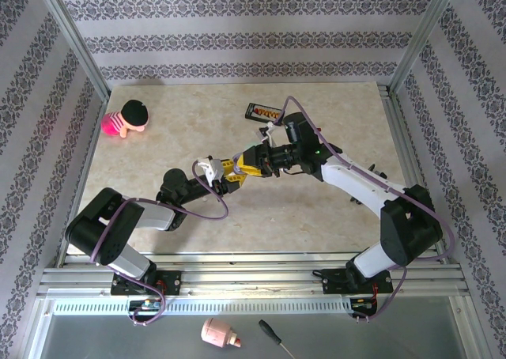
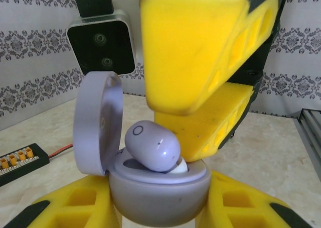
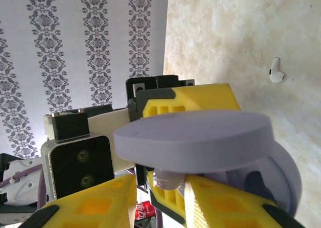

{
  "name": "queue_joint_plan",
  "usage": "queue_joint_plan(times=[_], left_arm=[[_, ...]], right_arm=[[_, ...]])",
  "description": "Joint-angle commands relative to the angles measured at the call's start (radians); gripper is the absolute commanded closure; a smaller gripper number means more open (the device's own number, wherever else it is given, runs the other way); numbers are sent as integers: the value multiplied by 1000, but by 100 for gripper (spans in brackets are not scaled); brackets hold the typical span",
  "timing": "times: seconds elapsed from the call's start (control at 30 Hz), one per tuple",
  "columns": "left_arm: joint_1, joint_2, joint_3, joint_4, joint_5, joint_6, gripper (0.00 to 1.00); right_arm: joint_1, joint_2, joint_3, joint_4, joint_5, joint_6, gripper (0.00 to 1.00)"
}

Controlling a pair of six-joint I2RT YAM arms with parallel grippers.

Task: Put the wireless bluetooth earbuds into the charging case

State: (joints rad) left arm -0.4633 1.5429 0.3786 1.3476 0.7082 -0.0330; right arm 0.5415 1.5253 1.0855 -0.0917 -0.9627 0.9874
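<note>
While the left gripper (image 1: 224, 172) clamps the lavender charging case (image 2: 158, 190) mid-table with its lid (image 2: 95, 122) standing open, the right gripper (image 1: 250, 164) is open beside a lavender earbud (image 2: 152, 146), its tip down in the case's well. A white earbud (image 3: 276, 76) lies loose on the table (image 3: 225, 32), well apart.

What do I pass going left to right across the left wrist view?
Left to right: black connector board → open case lid → lavender earbud → aluminium rail.
</note>
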Motion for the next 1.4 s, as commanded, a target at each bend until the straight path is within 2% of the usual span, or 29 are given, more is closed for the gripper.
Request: queue_joint_plan(times=[0.0, 0.53, 0.7, 0.83, 0.97, 1.1, 1.27, 1.37], left_arm=[[-10, -19, 37, 79, 11, -1, 69], [-9, -18, 28, 80, -6, 11, 69], [-8, -26, 17, 79, -19, 16, 69], [4, -40, 5, 79, -24, 13, 69], [12, -49, -4, 79, -21, 15, 69], [12, -43, -4, 79, -10, 16, 69], [12, -41, -9, 79, -4, 13, 69], [12, -38, -11, 79, -3, 9, 69]], right_arm=[[16, -3, 17, -104, 34, -55, 62], [-17, -92, 34, -186, 75, -157, 48], [-37, -197, -22, -146, 73, -232, 41], [-116, -329, -103, -168, 113, -292, 40], [-236, -409, -158, -291, 238, -399, 41], [-285, -366, -118, -492, 515, -580, 41], [-316, -212, -104, -437, 634, -614, 43], [-326, -68, -60, -369, 679, -645, 52]])
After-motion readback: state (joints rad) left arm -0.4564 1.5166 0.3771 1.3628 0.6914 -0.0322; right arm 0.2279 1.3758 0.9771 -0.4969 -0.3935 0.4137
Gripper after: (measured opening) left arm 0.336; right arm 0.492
